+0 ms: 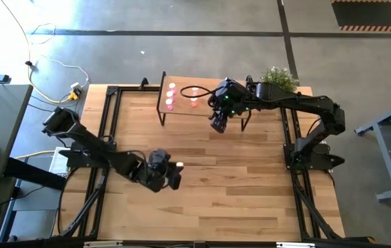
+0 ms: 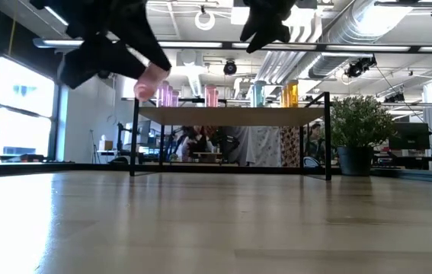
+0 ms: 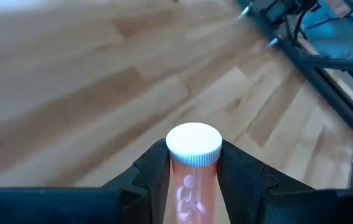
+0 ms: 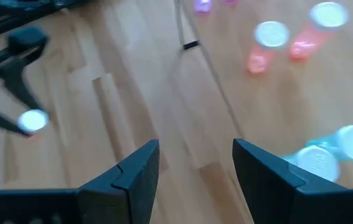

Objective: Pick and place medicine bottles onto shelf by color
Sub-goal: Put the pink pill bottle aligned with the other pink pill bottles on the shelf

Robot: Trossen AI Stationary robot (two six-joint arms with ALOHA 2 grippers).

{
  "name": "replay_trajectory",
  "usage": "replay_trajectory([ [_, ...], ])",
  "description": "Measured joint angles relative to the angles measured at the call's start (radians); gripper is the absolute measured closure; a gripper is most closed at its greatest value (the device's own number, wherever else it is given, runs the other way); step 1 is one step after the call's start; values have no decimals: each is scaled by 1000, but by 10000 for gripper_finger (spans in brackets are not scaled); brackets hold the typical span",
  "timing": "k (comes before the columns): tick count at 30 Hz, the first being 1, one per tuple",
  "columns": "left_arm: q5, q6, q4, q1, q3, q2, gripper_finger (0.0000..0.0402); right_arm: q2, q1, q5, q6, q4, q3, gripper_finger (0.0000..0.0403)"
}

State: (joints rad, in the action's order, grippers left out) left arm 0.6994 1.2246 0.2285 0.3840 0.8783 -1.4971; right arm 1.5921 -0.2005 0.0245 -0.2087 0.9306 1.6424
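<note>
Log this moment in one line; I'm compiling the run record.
left gripper: shut on salmon bottle, above table | right gripper: open, empty, by shelf | bottles on shelf

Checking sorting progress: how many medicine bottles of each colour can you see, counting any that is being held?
Pink bottles: 3
Salmon-red bottles: 3, one of them held in the left gripper
Pale blue-green bottles: 3
Orange bottles: 1 in view
Total: at least 10
</note>
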Motion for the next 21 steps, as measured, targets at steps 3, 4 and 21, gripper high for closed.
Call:
replay_trajectory([
  [3,11,-96,-40,-35,0,15,291,0,0,-54,8,-1,0,208],
  [4,18,-125,-50,-47,0,20,291,0,0,-69,7,-2,0,208],
  [21,160,-703,-437,-231,0,58,291,-134,0,-30,16,-83,0,208],
])
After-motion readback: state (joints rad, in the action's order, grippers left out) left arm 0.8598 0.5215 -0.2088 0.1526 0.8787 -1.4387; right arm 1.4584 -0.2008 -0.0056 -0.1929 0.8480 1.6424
